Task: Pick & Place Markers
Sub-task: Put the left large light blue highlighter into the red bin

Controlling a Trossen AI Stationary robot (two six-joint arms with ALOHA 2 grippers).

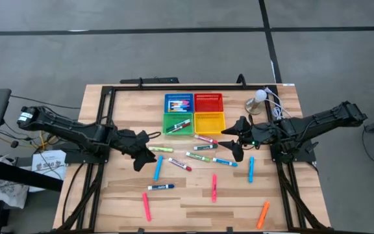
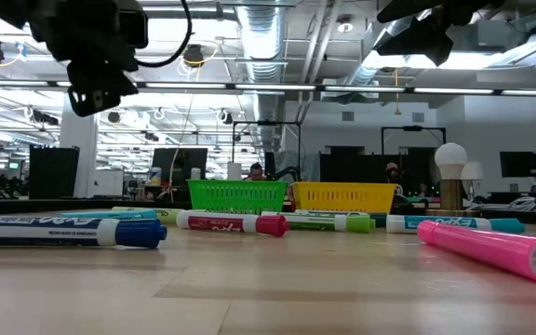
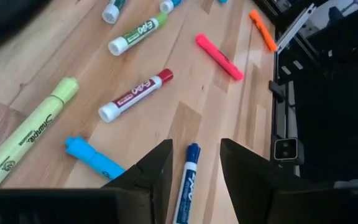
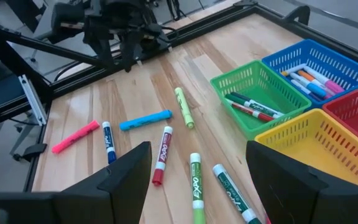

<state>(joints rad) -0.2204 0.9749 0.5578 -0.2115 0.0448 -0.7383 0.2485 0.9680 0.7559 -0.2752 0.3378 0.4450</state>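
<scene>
The table (image 1: 122, 201) carries four mesh baskets (image 1: 195, 112) at its far middle. The markers (image 1: 190, 156) lie scattered just in front of the baskets, with several more inside the blue and green ones. Left gripper (image 1: 139, 158) hangs left of the baskets, jaws apart, empty. Right gripper (image 1: 234, 140) hangs beside the yellow basket (image 1: 210, 122), jaws wide, empty.

Up top, the high view looks straight down on the whole table (image 1: 128, 195), both arms reaching in from the sides. Down low, the camera sits at tabletop level, close behind the markers (image 2: 63, 231), facing the green basket (image 2: 237, 196), yellow basket (image 2: 342, 196) and the room beyond. Each wrist view peers past its own fingers onto the scattered markers, and the right one also catches the left arm (image 4: 114, 28).
</scene>
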